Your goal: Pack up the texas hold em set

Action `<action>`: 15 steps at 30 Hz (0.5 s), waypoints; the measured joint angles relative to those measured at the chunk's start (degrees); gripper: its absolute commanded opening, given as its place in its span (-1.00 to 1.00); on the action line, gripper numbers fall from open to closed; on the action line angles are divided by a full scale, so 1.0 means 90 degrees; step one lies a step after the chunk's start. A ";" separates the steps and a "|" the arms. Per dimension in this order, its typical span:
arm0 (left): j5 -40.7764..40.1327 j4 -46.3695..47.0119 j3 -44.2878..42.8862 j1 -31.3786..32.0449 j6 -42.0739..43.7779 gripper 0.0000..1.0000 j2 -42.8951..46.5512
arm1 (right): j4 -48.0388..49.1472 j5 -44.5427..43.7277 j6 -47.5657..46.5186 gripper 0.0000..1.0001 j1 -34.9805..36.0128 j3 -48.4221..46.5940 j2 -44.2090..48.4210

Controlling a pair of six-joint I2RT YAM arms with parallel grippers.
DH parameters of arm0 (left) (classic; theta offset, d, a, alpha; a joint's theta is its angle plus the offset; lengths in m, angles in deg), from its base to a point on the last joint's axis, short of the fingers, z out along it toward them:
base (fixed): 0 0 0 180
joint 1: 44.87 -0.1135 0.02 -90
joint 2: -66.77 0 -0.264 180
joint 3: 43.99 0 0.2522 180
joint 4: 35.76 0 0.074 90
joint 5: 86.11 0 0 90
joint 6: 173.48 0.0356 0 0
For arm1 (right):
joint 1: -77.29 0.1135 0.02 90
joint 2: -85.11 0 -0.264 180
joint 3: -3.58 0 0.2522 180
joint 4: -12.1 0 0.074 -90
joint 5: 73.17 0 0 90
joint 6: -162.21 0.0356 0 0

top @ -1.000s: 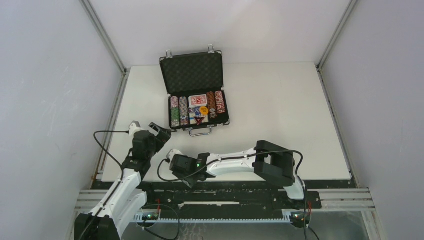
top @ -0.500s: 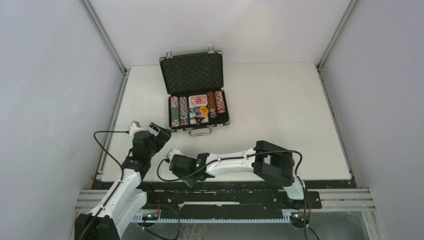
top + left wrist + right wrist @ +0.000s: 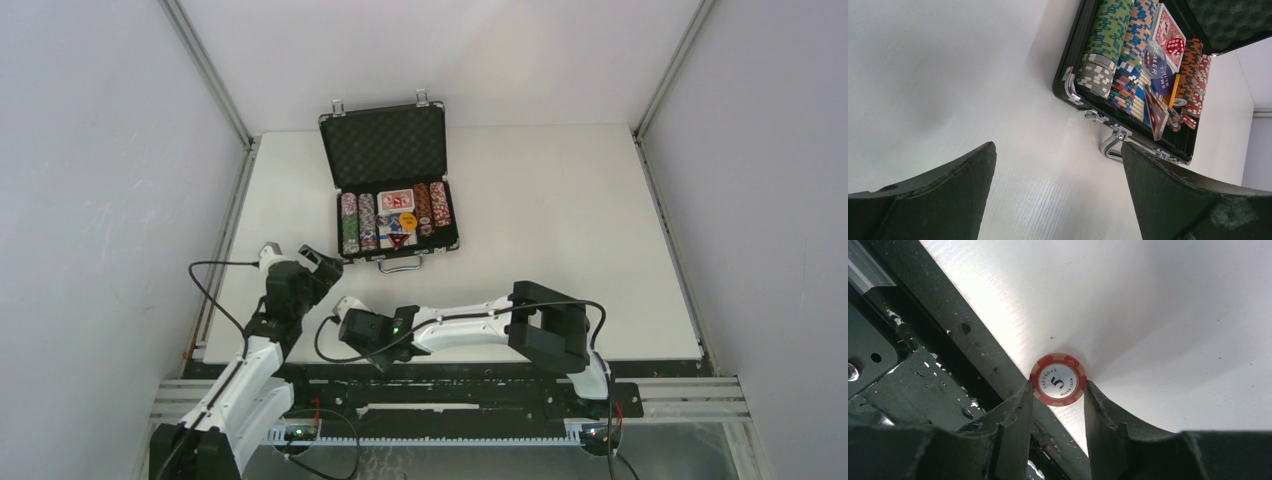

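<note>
The black silver-edged case (image 3: 446, 243) lies open in the middle of the table, its foam lid (image 3: 383, 146) standing up at the back. It holds rows of striped poker chips (image 3: 1105, 37), a red card deck (image 3: 1164, 27), a red die (image 3: 1175, 46) and dealer buttons (image 3: 1159, 67). Its metal handle (image 3: 1111, 143) faces me. My left gripper (image 3: 298, 258) is open and empty over bare table, near-left of the case. My right gripper (image 3: 1057, 390) is shut on a red "5" poker chip (image 3: 1058, 379) at the table's near edge.
The black rail of the arm mount (image 3: 923, 330) runs along the table's near edge, right under the held chip. Grey walls and metal frame posts (image 3: 205, 70) close in the table on the left, back and right.
</note>
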 measured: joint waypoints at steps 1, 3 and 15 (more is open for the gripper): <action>0.0002 0.0022 0.0012 0.0000 0.0000 0.98 -0.0010 | 0.0000 -0.0029 0.0000 -0.08 -0.0012 0.0002 0.0007; 0.0002 0.0061 0.0051 0.0000 0.0000 0.97 -0.0017 | 0.0007 -0.0100 -0.0002 -0.08 -0.0044 0.0005 0.0063; 0.0002 0.0126 0.0092 0.0000 0.0000 0.97 -0.0044 | -0.0005 -0.0209 -0.0070 0.32 -0.0182 0.0151 0.0226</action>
